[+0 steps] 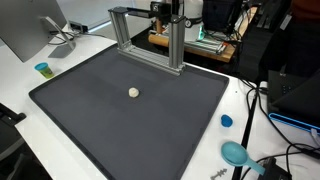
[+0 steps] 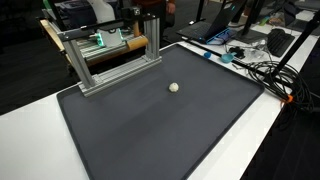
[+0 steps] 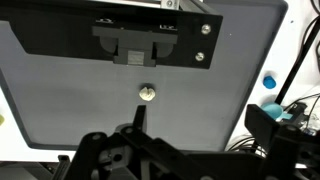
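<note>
Item: small white ball [image 1: 134,92], lay mid-mat [image 1: 90,115], clear of every edge, open room all round; fingers [image 3: 140,120] wide open, empty, high above.

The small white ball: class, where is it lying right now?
In both exterior views the small white ball lies alone near the middle of the dark grey mat, apart from the aluminium frame standing at the mat's far edge.

A dark grey mat [image 1: 150,130] covers my white desk [image 1: 80,52]. An aluminium frame [image 1: 178,45] stands at its far edge. A blue cap [image 1: 226,121] and a blue cup [image 1: 43,69] sit just off the mat, cables [image 2: 262,70] nearby.
</note>
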Controlling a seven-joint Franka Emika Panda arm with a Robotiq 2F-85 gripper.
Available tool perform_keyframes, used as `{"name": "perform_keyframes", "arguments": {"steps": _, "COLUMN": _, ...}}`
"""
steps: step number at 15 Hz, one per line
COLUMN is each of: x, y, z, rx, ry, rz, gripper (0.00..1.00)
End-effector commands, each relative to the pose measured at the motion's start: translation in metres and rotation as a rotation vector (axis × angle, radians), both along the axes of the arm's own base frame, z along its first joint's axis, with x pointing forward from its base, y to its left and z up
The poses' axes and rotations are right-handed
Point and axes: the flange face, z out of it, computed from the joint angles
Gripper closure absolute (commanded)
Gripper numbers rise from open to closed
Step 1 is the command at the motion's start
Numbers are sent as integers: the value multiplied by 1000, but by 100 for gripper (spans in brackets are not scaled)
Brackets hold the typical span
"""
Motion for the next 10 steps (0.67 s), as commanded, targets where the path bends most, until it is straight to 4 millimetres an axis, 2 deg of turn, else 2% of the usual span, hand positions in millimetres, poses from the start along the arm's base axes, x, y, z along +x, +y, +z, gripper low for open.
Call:
{"name": "perform_keyframes", "arguments": {"steps": 1, "x": 0, "y": 1, "z": 1, "rx": -1, "ry": -2, "rz": 2, "gripper": 0}}
{"name": "perform_keyframes", "arguments": {"steps": 2, "x": -2, "y": 1, "z": 4, "rx": 0, "ry": -8, "rz": 3, "gripper": 0}}
{"name": "perform_keyframes", "arguments": {"steps": 4, "x": 0, "y": -7, "z": -6, "rx": -30, "ry": 1, "rz": -55, "gripper": 0}}
{"name": "perform_keyframes", "arguments": {"steps": 7, "x": -3, "y": -35, "z": -34, "rx": -73, "ry": 72, "rz": -123, "gripper": 0}}
{"name": "perform_keyframes", "arguments": {"steps": 10, "x": -9, "y": -54, "z": -59, "rx": -130, "ry": 142, "rz": -148, "gripper": 0}}
